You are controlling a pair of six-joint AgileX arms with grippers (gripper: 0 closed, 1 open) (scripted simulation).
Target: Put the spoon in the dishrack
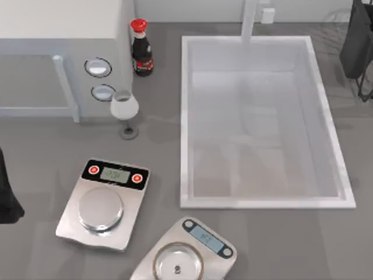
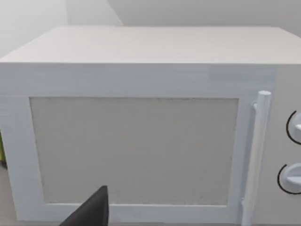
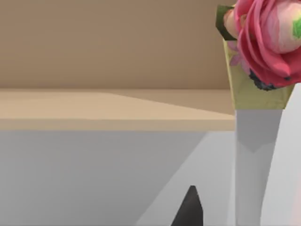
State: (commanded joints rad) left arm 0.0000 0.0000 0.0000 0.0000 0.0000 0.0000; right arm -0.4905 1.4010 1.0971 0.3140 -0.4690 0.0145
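**A:** What lies on the tabletop [image 1: 280, 245] seen from above?

**B:** A grey surface. A large white sink basin [image 1: 185, 116] takes up the middle and right. A white microwave [image 1: 64, 35] stands in the far left corner, with 2 round dials on its front. Just beside the microwave stands a dark bottle [image 1: 141, 49] with a red cap, and near it a wine glass [image 1: 124, 108], upright. 2 silver kitchen scales sit at the near side: 1 with a black display strip [image 1: 104, 204], and 1 with a round glass plate [image 1: 185, 256], cut off by the picture's edge.

**A:** And the dishrack?

**B:** The dishrack [image 1: 337, 17] is in the far right corner, beyond the sink basin — thin curved wires, partly covered by the right arm [image 1: 356, 41], which hangs above it.

**A:** Where is the left arm?

**B:** The left arm [image 1: 8, 195] is a dark shape at the left edge, near the first scale. Its wrist view faces the microwave's door and handle, with a dark tip of the left pincer [image 2: 89, 212] low in the picture.

**A:** Are the pincers spread or pressed together?

**B:** I cannot tell for either. The right wrist view shows a dark tip of the right pincer [image 3: 190, 209], a pink flower [image 3: 268, 37] in gold wrapping, and a beige ledge behind.
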